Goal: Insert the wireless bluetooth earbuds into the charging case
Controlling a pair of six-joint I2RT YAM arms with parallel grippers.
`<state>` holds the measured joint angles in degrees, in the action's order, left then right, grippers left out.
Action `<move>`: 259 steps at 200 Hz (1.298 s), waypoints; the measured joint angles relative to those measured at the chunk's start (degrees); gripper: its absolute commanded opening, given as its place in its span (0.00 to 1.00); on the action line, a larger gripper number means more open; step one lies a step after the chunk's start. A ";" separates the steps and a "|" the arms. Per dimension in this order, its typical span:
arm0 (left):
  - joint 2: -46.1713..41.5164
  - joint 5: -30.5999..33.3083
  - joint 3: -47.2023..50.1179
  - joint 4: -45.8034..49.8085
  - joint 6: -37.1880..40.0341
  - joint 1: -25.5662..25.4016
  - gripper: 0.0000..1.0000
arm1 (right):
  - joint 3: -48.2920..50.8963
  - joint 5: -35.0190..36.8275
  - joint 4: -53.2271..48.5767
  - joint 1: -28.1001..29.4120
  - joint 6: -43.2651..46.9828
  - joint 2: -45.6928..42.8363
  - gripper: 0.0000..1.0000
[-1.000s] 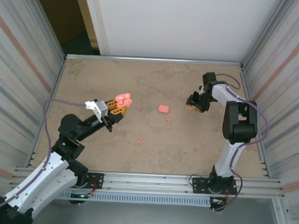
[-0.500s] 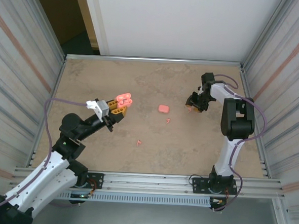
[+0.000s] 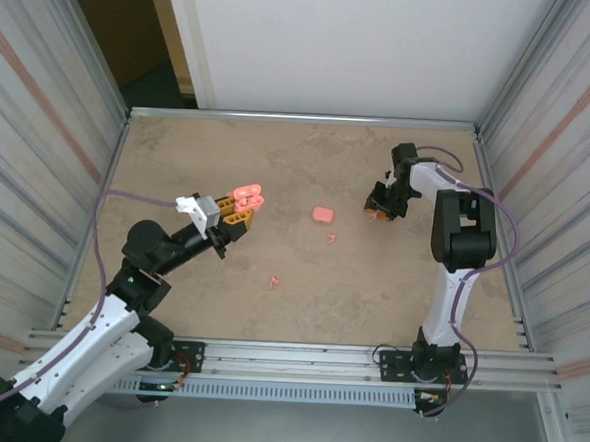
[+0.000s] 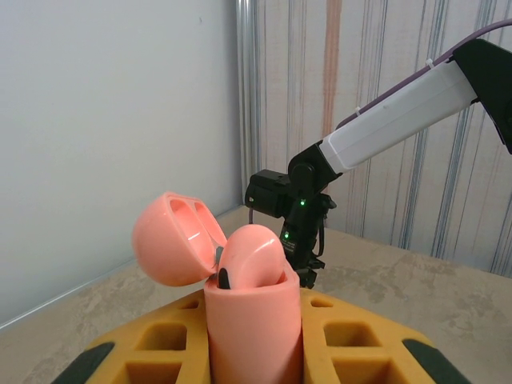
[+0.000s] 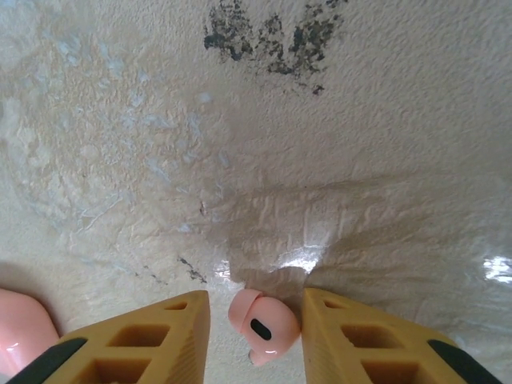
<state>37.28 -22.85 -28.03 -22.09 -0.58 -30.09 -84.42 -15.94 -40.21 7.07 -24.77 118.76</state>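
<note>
Earbuds: we see three tiny salmon-pink pieces lying on the table.
First earbud [image 5: 262, 322]: it lies on the tan surface between the two yellow fingers of the right gripper [image 3: 380, 204], at the far right of the table.
Right gripper state: the jaws stand apart on either side of the first earbud. We see a gap on one side, and the other finger sits just beside the earbud.
Second earbud [image 3: 330, 238]: it lies just on the near side of the closed case, around the middle of the table.
Third earbud [image 3: 273, 280]: it lies nearer the arm bases, well apart from the other two.
Charging case [image 4: 254, 320]: it is held upright above the table on the left side, with its lid [image 4: 172, 238] swung open and tilted back.
Left gripper [image 4: 254, 306]: its yellow fingers are clamped on the body of the charging case from both sides.
Closed case [image 3: 322, 215]: a pink rounded box that rests on the table between the two grippers.
Table [image 3: 229, 157]: a mottled beige surface with dark speckles, seen in the right wrist view.
Unclear: a rounded pink shape [image 5: 18, 330] sits at the lower left corner of the right wrist view, and we cannot tell what it is.
</note>
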 measured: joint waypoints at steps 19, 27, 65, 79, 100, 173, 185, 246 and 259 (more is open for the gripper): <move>0.07 0.00 -0.02 0.00 0.07 0.00 0.00 | -0.39 0.52 -0.39 0.26 0.04 0.26 0.30; 0.07 0.00 -0.02 -0.02 0.24 0.00 0.00 | -0.52 0.79 -0.46 0.42 0.04 0.33 0.28; 0.48 0.00 -0.02 0.00 0.44 0.00 0.00 | -0.90 1.38 -0.70 0.76 0.28 0.57 0.24; 0.74 0.00 -0.02 0.00 0.46 0.00 0.00 | -0.90 1.38 -0.63 0.87 0.50 0.57 0.24; 0.83 0.00 -0.04 -0.02 0.50 0.00 0.00 | -0.90 1.42 -0.55 1.18 1.36 0.57 0.22; 1.44 0.00 -0.13 -0.02 0.63 0.00 0.00 | 0.81 2.47 0.94 1.88 4.09 -2.27 0.18; 1.55 0.02 -0.13 -0.04 0.61 0.00 0.00 | 1.25 2.47 1.44 1.92 4.55 -3.26 0.17; 1.95 0.31 -0.13 -0.33 0.55 0.00 0.00 | 4.15 2.03 3.65 2.01 6.56 -7.50 0.16; 2.05 0.52 -0.13 -0.44 0.39 0.00 0.00 | 4.85 1.49 4.00 2.08 7.30 -8.55 0.16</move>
<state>39.33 -22.33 -28.16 -22.52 -0.19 -30.09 -79.57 -14.46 -36.21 9.15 -17.47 110.21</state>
